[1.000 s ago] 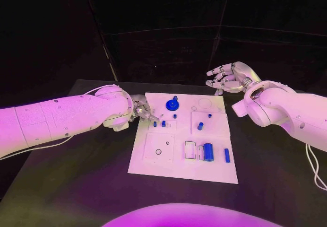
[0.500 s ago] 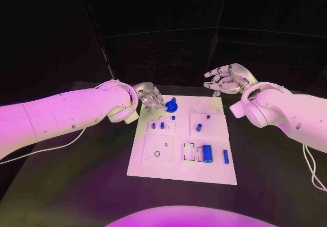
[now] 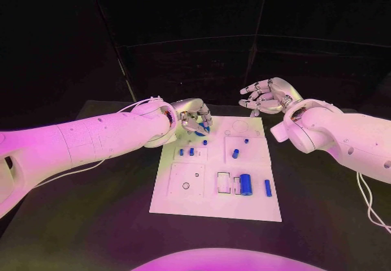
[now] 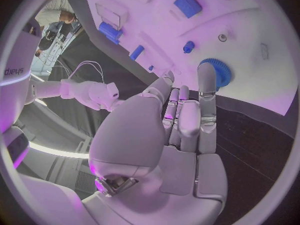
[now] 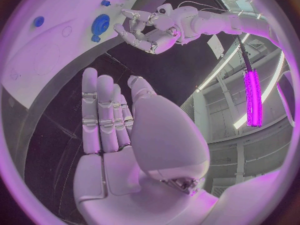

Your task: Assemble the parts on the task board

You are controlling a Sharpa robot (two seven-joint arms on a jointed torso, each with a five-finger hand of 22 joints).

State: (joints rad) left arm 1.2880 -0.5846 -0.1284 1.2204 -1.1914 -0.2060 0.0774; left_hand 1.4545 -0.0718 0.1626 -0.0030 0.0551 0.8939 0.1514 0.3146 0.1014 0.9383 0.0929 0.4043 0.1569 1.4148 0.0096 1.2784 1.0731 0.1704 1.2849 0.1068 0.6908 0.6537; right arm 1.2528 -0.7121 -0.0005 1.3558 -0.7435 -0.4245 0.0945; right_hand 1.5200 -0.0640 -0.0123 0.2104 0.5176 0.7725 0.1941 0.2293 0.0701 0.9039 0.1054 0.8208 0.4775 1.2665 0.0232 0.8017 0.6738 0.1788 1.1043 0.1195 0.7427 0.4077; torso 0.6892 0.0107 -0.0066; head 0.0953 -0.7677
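**Q:** Why's everything parked where it is?

**Me:** Closest to me on the white rectangular task board [image 3: 213, 212] there's a fat blue cylinder [image 3: 246, 182] lying beside a clear little open-topped box [image 3: 224, 182], with a thin blue rod [image 3: 267, 188] just beside that. My guess is they're laid out loose near their slots so I can grab them one at a time. Mid-board, a couple of short blue pegs [image 3: 186, 151] and another stubby blue peg [image 3: 234, 153] lie or stand, can't tell which.

**Q:** And your hands?

**Me:** My left hand [image 3: 192, 118] is over the far left corner of the board, fingers apart and stretched toward the blue toothed gear wheel [image 4: 216, 72], holding nothing. Probably lining up a grab on it. My right hand [image 3: 265, 95] hangs beyond the board's far right corner, fingers spread, empty, likely keeping out of the way.

**Q:** Anything you can't make out?

**Me:** From my head camera my left fingers cover most of the gear. Whether a fingertip actually touches it, can't tell. The faint circle outlines on the far board are too pale to read.
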